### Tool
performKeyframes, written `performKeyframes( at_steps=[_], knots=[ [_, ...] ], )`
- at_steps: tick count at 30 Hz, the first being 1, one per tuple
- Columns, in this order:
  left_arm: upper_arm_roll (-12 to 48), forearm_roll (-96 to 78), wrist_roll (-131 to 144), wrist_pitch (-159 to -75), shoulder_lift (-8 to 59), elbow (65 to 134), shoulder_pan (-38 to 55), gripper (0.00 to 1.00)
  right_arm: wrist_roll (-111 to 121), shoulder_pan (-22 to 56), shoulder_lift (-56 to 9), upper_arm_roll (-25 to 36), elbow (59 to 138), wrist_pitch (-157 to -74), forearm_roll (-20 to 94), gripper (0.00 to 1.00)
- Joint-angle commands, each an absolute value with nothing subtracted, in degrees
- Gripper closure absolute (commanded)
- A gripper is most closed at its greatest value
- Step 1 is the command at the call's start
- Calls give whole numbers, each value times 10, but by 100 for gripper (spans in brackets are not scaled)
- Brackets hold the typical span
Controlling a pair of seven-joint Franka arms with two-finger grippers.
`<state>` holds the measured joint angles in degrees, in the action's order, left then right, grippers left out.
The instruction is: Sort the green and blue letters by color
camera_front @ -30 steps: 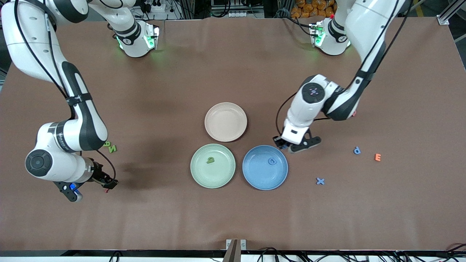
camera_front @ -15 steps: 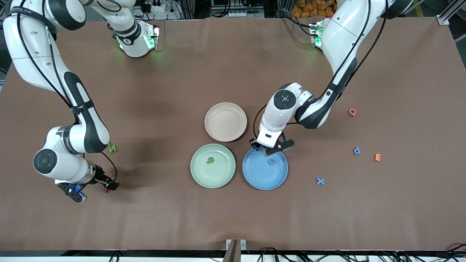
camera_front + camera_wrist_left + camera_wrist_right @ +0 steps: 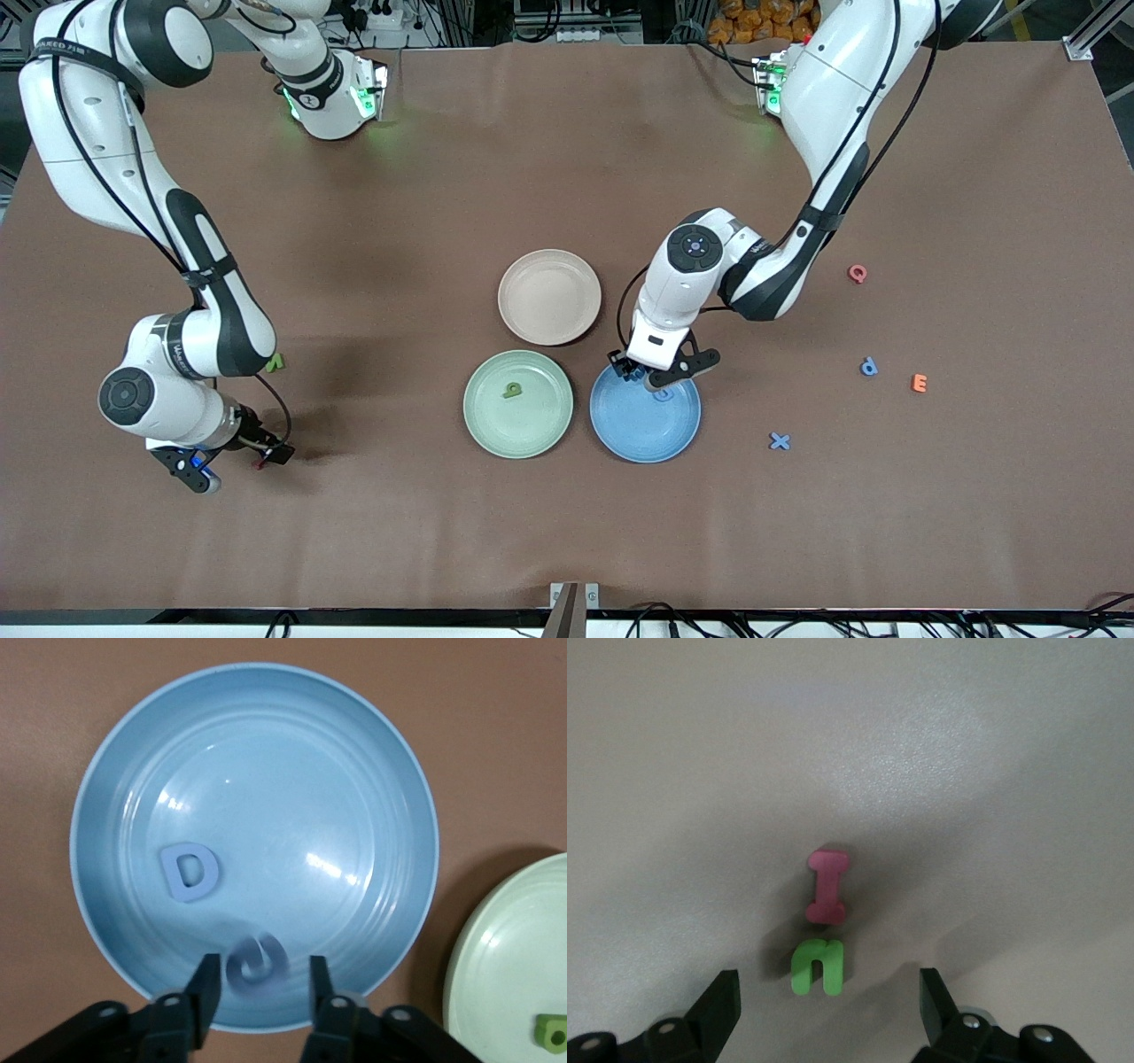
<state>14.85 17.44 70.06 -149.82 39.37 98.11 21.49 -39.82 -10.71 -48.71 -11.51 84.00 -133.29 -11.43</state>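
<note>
From the front view I see the left claw (image 3: 660,377) hanging over the rim of the blue plate (image 3: 645,424), at the edge nearest the beige plate (image 3: 549,296). The green plate (image 3: 517,416), beside the blue one, carries one green letter (image 3: 512,390). A blue X (image 3: 780,440) and a blue P (image 3: 869,366) lie on the surface (image 3: 567,532) toward the left arm's end, well apart from the plates, with an orange E (image 3: 920,383) just beside the P and a pink Q (image 3: 857,273) farther from the camera. Another green letter (image 3: 275,361) peeks out beside the right arm's wrist. The right claw (image 3: 237,454) is low over the surface at the right arm's end.

Through the left wrist view, the left claw's fingers (image 3: 205,992) stand parted, and between them a blurred blue C (image 3: 257,958) sits free of both, over the plate's inner wall. I read the claw as released. A blue D (image 3: 189,873) lies flat in the blue plate.

Through the right wrist view, the right claw's fingers (image 3: 722,1001) are spread wide and gripping nothing. Between them on the surface lies a small green letter (image 3: 818,966), and just beyond its end is a pinkish-red piece (image 3: 827,885).
</note>
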Motion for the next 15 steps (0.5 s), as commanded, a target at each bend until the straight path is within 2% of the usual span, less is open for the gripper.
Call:
performKeyframes(
  at_steps=[1,10,15],
  knots=[
    [143,191,715,-1489,398,969,216,0,-397,-112,-496,-120,836,-1338,-127,17],
    [135,193,688,-1488,394,979,201,0,-399,-108,-501,-120,836,-1349,-127,24],
    [134,193,639,-1466,384,976,154,0,-401,-108,-505,-120,836,-1351,-126,28]
  ],
)
